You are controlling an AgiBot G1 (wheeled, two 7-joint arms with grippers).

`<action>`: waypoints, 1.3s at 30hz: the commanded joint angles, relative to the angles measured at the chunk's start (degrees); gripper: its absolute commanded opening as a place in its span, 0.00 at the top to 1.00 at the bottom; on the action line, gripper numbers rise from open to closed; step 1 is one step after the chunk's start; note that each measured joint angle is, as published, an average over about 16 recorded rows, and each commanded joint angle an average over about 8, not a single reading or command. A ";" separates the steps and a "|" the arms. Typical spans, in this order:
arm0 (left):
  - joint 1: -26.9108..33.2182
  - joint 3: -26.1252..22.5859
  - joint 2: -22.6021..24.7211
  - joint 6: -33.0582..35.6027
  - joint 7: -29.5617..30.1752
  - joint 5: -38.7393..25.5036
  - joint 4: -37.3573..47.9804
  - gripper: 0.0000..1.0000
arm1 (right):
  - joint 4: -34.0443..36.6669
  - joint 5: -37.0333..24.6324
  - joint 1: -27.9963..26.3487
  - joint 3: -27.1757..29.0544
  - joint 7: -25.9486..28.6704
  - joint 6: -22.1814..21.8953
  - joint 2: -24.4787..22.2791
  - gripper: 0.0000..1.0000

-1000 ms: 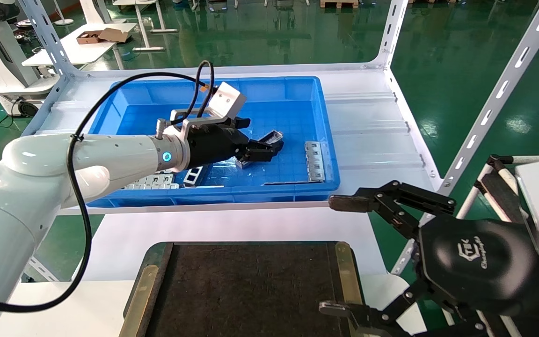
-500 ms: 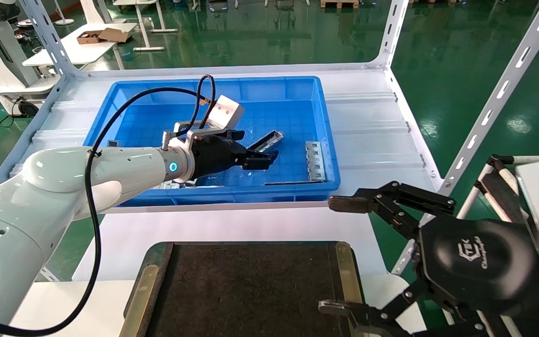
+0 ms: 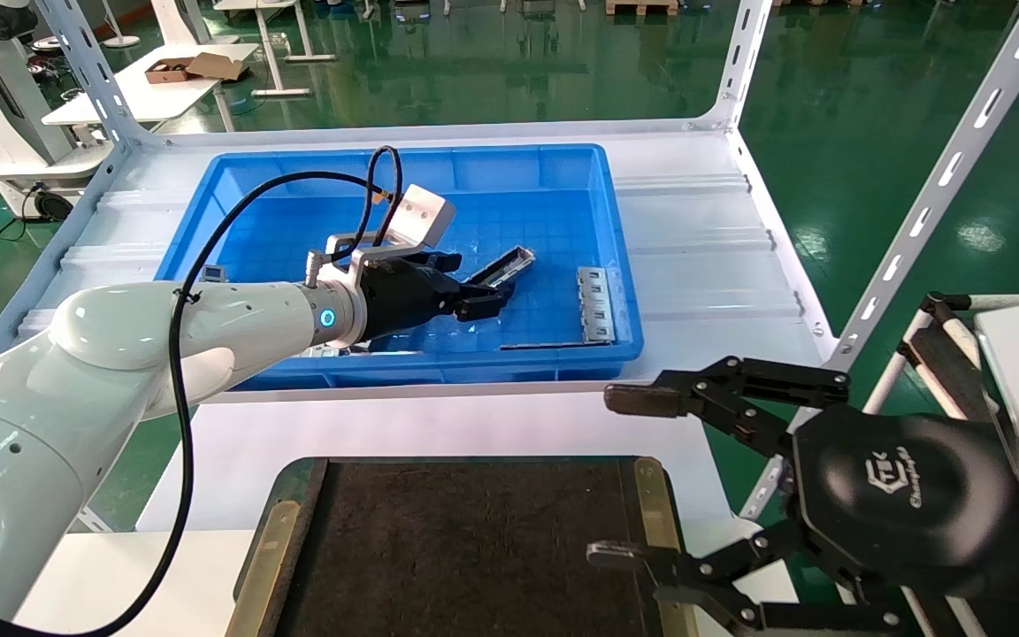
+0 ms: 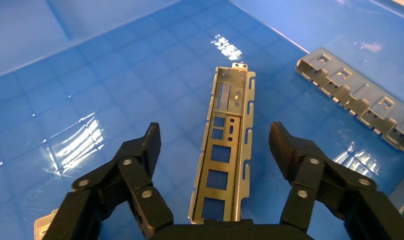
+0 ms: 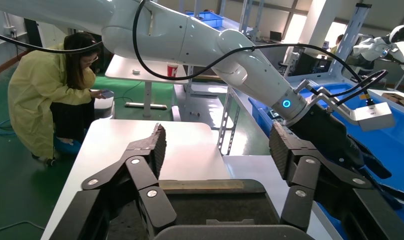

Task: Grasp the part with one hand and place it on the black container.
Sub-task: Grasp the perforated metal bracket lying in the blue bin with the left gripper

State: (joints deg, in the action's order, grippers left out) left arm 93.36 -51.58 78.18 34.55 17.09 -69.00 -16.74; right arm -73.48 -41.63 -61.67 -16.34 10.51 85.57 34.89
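The part is a slim silver channel lying flat on the floor of the blue bin. In the left wrist view the part lies lengthwise between my left fingers, apart from both. My left gripper is open low inside the bin, straddling the part's near end. The black container lies on the white table in front of the bin, with brass side strips. My right gripper is open and empty beside the container's right edge; the right wrist view shows it above the felt.
A silver channel with square cutouts lies at the bin's right wall, also in the left wrist view. Grey metal pieces lie partly hidden under my left arm. White shelf uprights rise on the right. A person in yellow crouches beyond the table.
My left gripper has drawn back toward the bin's near left and sunk lower, uncovering the part's far end. My right gripper has closed a little.
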 commanded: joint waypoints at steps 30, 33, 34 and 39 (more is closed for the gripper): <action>0.94 -4.75 -0.26 -0.15 -1.22 9.92 -0.82 1.00 | 0.00 0.08 -0.03 -0.12 -0.06 -0.05 -0.05 1.00; 1.92 -4.27 -0.43 0.80 -2.12 11.65 -0.99 1.00 | 0.00 0.09 -0.03 -0.13 -0.07 -0.06 -0.05 1.00; 2.29 -4.05 -0.54 1.38 -2.51 12.27 -1.00 1.00 | 0.00 0.09 -0.03 -0.14 -0.07 -0.06 -0.06 1.00; 3.96 -2.62 -1.57 6.30 -5.30 15.28 -0.46 1.00 | 0.00 0.11 -0.03 -0.15 -0.08 -0.07 -0.06 1.00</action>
State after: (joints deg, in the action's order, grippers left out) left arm 97.21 -54.07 76.04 42.16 11.53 -53.72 -17.22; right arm -73.48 -41.53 -61.70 -16.49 10.44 85.51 34.83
